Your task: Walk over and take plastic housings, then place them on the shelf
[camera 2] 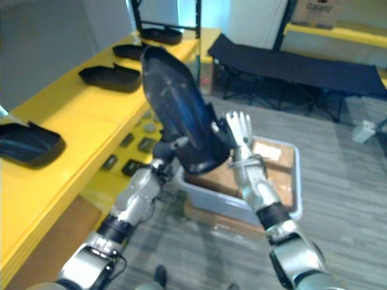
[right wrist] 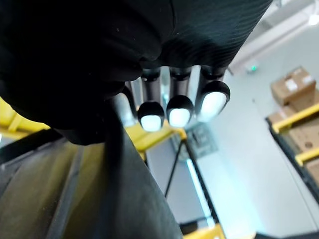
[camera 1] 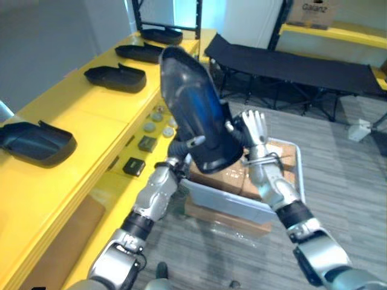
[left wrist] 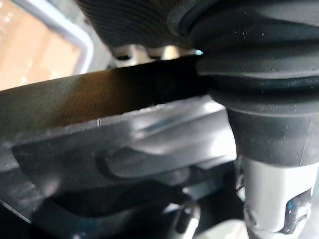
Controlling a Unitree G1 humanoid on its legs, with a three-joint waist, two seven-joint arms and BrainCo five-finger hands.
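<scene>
The black housing [camera 1: 193, 103] is gripped by the left hand [camera 1: 193, 142] and touched by the right hand [camera 1: 254, 130], fingers straight, above a grey box [camera 1: 230, 202].

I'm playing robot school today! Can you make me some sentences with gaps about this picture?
1. The left hand and right hand hold up a ____ housing.
2. The shelf beside the robot is ____.
3. ____ more housings lie on the shelf.

Missing words: black; yellow; Four.
</scene>
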